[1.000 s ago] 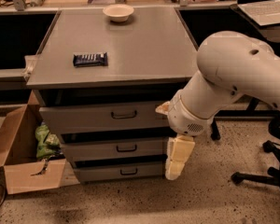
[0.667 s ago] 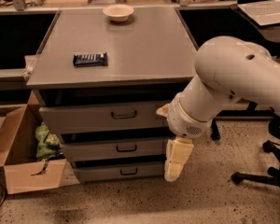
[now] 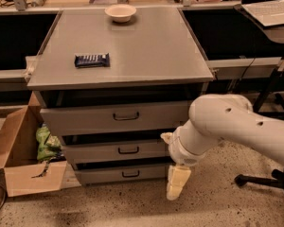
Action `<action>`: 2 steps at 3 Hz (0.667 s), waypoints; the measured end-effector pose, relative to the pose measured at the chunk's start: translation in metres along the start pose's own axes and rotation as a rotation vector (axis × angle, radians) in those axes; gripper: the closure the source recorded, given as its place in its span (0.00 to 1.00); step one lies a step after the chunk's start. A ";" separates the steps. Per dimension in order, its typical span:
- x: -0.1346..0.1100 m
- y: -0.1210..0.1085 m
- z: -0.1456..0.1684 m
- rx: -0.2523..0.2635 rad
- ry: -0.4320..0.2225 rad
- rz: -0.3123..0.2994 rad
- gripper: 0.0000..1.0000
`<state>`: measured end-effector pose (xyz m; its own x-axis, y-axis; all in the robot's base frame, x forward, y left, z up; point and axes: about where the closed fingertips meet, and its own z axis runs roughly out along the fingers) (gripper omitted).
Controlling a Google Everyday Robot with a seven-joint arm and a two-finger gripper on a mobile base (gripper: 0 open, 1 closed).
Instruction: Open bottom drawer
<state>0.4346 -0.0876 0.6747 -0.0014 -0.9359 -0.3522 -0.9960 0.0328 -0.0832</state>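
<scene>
The bottom drawer is the lowest, shallowest grey front of the cabinet, with a small dark loop handle. It sits about flush under the middle drawer and the tall top drawer. My gripper hangs fingers-down from the white arm, at the right end of the bottom drawer front, well right of the handle and holding nothing. Whether it touches the drawer front I cannot tell.
On the grey cabinet top lie a dark snack bar and a white bowl. An open cardboard box with a green bag stands left of the cabinet. Office chair base at right on speckled floor.
The white arm has swung down and lower in view, and the gripper has dropped from beside the middle drawer to bottom-drawer height. The drawers have not moved.
</scene>
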 end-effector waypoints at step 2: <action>0.025 0.027 0.066 0.058 -0.043 0.031 0.00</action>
<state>0.4136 -0.0872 0.6020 -0.0272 -0.9182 -0.3952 -0.9887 0.0830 -0.1247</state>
